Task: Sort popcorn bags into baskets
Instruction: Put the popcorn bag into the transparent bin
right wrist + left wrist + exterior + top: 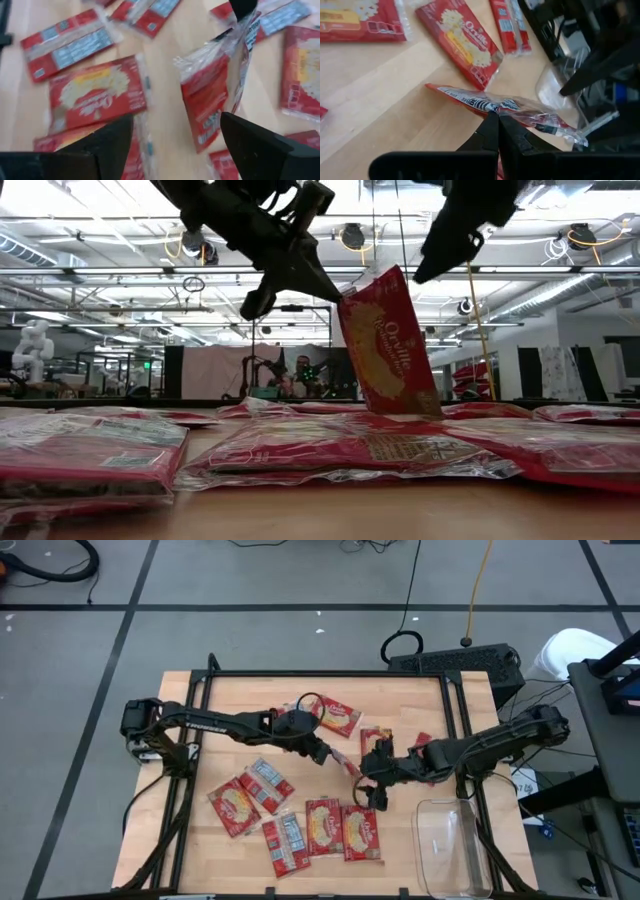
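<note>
Left gripper (322,752) pinches a popcorn bag (388,345) by one edge, holding it upright above mid-table, its lower corner near the other bags (342,829) lying flat. Right gripper (366,793) hangs just beside it, fingers spread wide. Clear bin (455,845) sits at the table's right front corner.

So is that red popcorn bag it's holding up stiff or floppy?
Probably fairly flat and light: the held popcorn bag hangs from one edge pinched by the left end effector without folding. Its clear wrapper looks crinkly and glossy, so possibly slippery. The right end effector waits open nearby.
</note>
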Available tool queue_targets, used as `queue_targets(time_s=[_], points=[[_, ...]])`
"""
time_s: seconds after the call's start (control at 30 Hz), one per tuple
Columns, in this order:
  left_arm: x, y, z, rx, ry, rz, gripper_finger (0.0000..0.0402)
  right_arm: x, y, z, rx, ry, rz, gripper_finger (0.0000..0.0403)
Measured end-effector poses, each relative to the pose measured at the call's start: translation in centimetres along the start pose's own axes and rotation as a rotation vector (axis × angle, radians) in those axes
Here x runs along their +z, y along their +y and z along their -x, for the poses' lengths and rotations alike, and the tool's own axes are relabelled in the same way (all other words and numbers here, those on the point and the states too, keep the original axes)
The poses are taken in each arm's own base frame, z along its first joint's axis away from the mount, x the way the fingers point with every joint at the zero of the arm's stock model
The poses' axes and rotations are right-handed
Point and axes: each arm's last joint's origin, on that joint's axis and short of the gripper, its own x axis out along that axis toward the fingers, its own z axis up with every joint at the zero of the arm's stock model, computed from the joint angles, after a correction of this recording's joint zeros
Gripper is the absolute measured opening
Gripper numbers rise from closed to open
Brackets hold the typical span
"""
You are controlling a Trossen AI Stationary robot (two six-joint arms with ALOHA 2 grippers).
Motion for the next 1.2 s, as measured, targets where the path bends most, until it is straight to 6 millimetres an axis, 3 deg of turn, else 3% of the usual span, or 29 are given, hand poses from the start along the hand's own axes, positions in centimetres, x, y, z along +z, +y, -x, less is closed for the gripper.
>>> queue_targets(time_s=[0.23, 0.5, 1.03, 1.2], points=[[0.9, -0.1, 0.1, -0.056, -0.033, 0.07, 0.0, -1.5, -0.5, -1.3, -0.13, -0.08, -0.004, 0.0286], [0.9, -0.2, 0.1, -0.064, -0.031, 0.087, 0.0, -1.8, -1.8, -2.3, -0.18, -0.141, -0.03, 0.0268], [0.5, -0.6, 0.0, -0.083, -0.029, 0.042, 0.0003, -1.9, -2.0, -2.2, -0.145, -0.126, -0.048, 0.0057], [0.2, -1.1, 0.0, -0.11, -0.016, -0.057, 0.0058, -2.0, -1.9, -2.2, -0.099, -0.105, -0.081, 0.001]])
